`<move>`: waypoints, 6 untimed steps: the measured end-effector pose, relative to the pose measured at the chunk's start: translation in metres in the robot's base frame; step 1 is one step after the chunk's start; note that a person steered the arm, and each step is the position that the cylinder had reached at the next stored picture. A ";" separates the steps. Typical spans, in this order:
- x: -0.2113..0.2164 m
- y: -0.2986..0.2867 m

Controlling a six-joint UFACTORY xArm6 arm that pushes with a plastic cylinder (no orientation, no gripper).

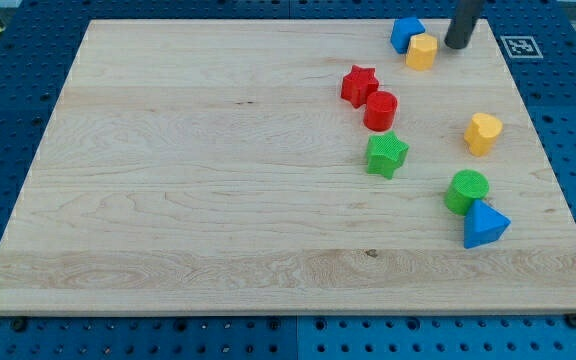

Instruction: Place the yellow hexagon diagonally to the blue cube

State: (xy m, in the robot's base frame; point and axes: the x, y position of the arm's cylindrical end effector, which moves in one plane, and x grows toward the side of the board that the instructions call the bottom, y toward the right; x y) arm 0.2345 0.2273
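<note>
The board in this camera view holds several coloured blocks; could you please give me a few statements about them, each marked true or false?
1. The yellow hexagon touches the blue cube. True.
2. My tip lies at the view's left of the yellow hexagon. False: it is at its right, slightly apart.
3. The red star sits beside the red cylinder. True.
4. The green cylinder is far from the blue triangle. False: they touch.
</note>
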 end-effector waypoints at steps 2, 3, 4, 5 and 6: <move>-0.013 -0.009; -0.011 -0.035; -0.007 -0.067; -0.006 -0.068; 0.002 -0.067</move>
State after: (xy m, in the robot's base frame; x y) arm 0.2369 0.1599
